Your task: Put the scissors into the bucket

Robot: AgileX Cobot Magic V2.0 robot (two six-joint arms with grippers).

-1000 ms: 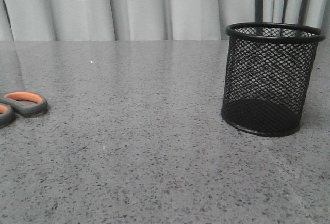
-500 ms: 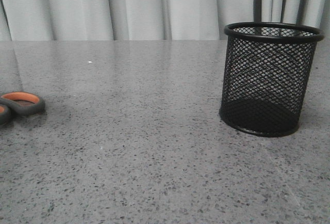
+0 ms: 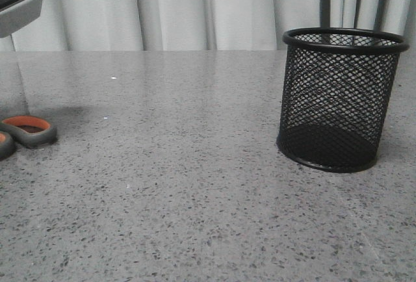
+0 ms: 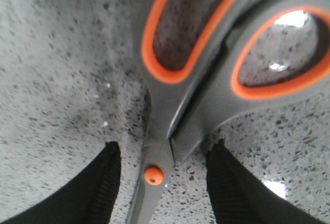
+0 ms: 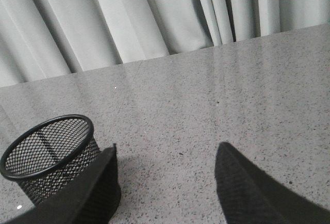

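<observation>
- part of the left arm has come into the front view, above the scissors [image 3: 27, 130]; a pickup looks close.
- left gripper [image 4: 162, 175] spread wide, straddling the scissors' pivot, blades still flat on the table [image 3: 195, 197].
- right gripper [image 5: 165, 182] spread, empty, beside the bucket [image 3: 339, 99].
- scissors lie far from the bucket; their blades are cut off.

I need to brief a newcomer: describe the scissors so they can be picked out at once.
On the grey speckled table, look to the far left edge of the front view, well away from the black mesh bucket on the right. The scissors lie flat there, between the left claw fingers; their orange-lined grey handle loops are unlike anything else.
</observation>
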